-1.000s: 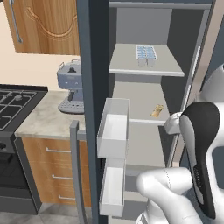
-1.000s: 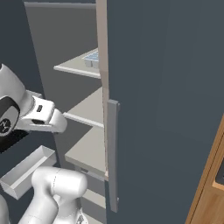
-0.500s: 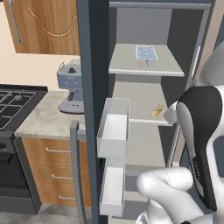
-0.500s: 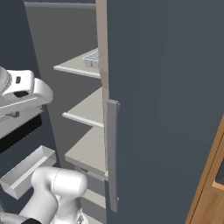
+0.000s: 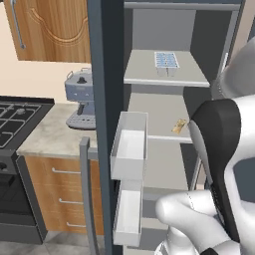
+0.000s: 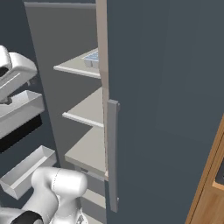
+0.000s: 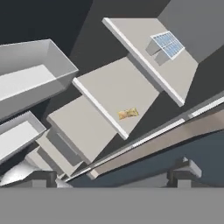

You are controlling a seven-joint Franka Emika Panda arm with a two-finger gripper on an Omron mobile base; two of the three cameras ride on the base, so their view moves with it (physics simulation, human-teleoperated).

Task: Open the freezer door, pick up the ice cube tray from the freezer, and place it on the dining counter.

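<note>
Since the earlier frame the white arm has swung up. Tall dark slate-grey freezer door (image 5: 107, 99) stands open. Small white ice cube tray (image 5: 166, 61) with pale-blue cells sits near the top shelf's front edge. Likely light, rigid, slippery; grasp across its short sides. Gripper (image 7: 109, 175) fingers spread, empty.

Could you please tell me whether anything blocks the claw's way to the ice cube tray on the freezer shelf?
Nothing visible does. The dark slate-grey freezer door stands open, and the small white ice cube tray with pale-blue cells sits alone on its light grey shelf. The small tan food piece lies one shelf away.
</note>
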